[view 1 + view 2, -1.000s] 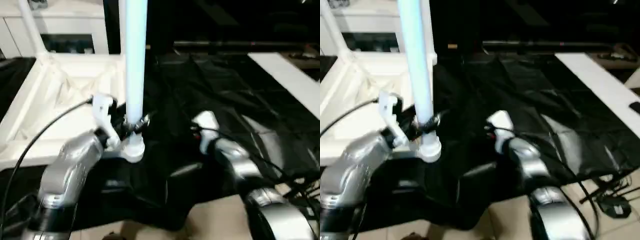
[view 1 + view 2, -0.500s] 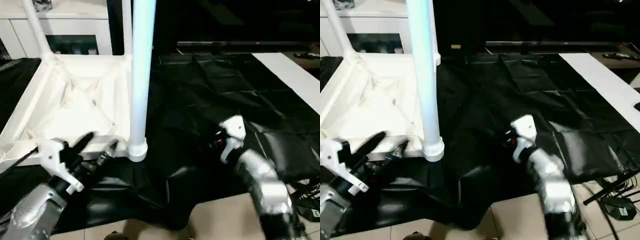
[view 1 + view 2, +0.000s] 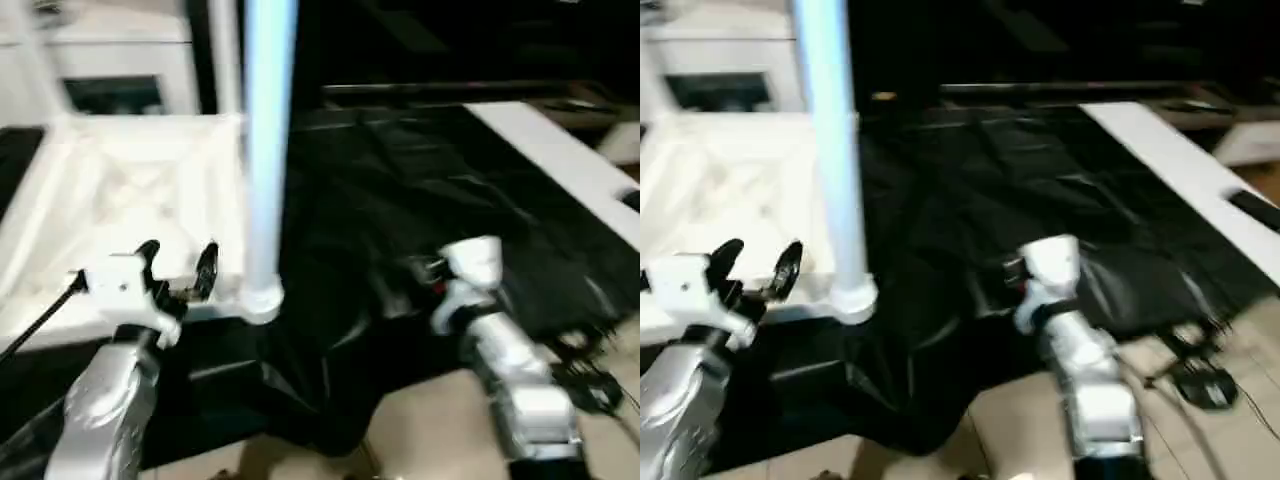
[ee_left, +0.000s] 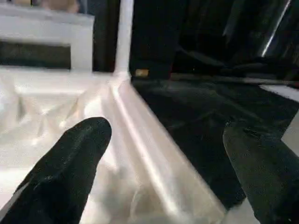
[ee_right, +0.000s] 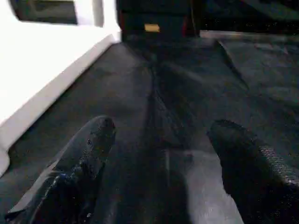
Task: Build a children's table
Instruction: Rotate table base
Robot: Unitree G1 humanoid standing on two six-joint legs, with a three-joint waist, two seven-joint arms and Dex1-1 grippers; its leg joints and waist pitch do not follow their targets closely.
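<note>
Nearest the camera, both silver forearms reach out over a bare strip of pale floor (image 3: 430,420). The left gripper (image 3: 178,268) is released, its two black fingers (image 4: 74,154) spread wide and holding nothing, hovering at the near edge of the table top (image 3: 110,190), just beside the foot of the leg (image 3: 268,150). The right gripper (image 5: 163,154) is released too, fingers apart over the black sheet (image 3: 420,190), well clear of the table parts. That sheet is crumpled and spills over the near edge toward the floor. The table top lies upside down on it, on the robot's left, ribbed underside facing up. At the top's near right corner the leg stands upright in its socket (image 3: 262,300), rising out of the picture with neither gripper touching it. In the left wrist view, a second leg (image 4: 124,37) rises from the far corner. To the right, a long white board (image 3: 545,150) runs along the sheet's edge. At the back, a white cabinet (image 3: 120,80) stands behind the table top.
</note>
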